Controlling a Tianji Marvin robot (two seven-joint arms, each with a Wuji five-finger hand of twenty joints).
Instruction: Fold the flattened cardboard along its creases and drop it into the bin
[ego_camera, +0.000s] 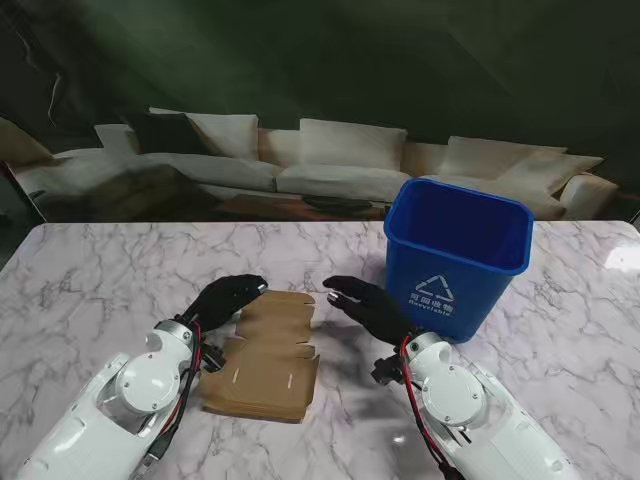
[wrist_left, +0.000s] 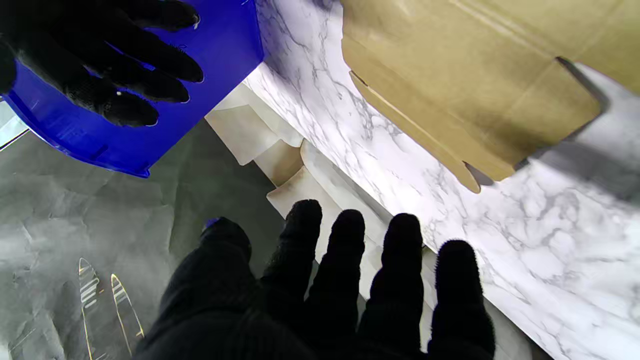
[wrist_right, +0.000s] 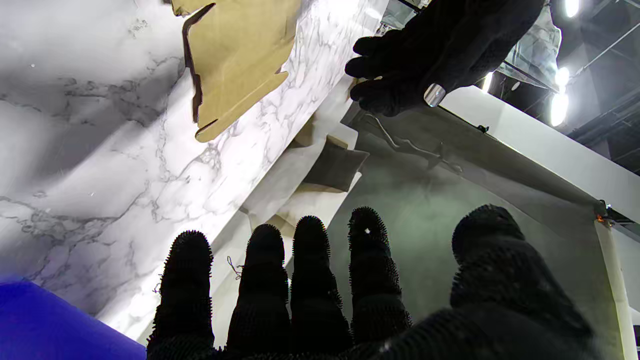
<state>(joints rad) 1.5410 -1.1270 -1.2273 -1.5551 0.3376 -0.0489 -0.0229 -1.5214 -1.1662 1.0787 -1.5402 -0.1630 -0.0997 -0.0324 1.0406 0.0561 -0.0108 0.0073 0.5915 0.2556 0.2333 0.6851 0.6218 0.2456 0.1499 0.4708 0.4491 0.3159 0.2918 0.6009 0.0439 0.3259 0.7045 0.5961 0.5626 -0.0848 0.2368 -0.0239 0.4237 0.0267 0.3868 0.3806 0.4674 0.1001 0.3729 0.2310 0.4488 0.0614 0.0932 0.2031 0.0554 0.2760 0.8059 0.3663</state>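
Your left hand (ego_camera: 228, 297) hangs at the left edge of the cardboard (ego_camera: 268, 355) with its fingers (wrist_left: 345, 240) straight and slightly apart, gripping nothing. Your right hand (ego_camera: 365, 305) floats just right of the cardboard's far edge, fingers (wrist_right: 310, 250) likewise extended and empty. You have one flattened cardboard sheet on the table (ego_camera: 100, 280) and one blue bin (ego_camera: 455, 255) standing right of the cardboard.
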